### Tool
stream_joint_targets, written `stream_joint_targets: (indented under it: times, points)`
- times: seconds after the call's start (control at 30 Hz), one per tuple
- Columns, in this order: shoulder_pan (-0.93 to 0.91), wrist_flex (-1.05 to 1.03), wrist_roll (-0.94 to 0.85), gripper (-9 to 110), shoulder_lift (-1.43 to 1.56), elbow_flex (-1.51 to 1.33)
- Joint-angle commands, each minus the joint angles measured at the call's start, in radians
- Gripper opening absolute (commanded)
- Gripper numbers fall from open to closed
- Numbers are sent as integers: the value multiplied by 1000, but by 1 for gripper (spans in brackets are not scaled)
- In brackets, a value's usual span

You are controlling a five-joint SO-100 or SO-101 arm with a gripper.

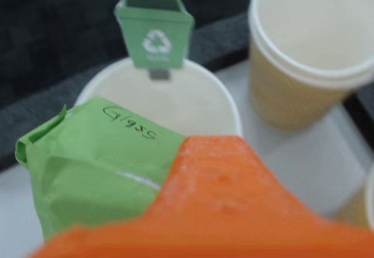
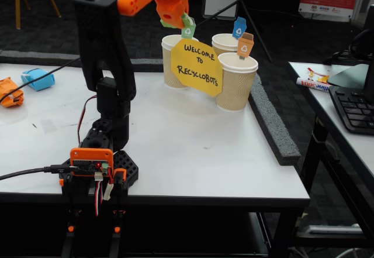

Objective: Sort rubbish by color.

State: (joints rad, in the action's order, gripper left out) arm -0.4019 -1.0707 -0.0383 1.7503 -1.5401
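Wad: green paper wad (image 1: 93, 164) was clamped in gripper (image 1: 175, 170), just above the cup (image 1: 228, 103) with green tag (image 1: 155, 30).
Handling: looked light, soft, crushable; grip mid-body.
Others: blue wad (image 2: 38, 78) and orange wad (image 2: 10, 91) lay at table's (image 2: 193, 152) far left.

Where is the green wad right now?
The green wad is held in the tool, raised above the cup with the green bin tag, at the left of the cup cluster in the fixed view.

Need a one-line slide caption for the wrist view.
Hand holding the green wad marked "Glass" over the cup bearing the green bin tag.
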Motion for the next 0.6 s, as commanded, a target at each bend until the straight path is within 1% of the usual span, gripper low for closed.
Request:
stream_joint_targets:
  times: [0.0,0.57]
  points:
    - [32,-3,-20,1,-29,225]
    - [-18,35,-20,3,-109,244]
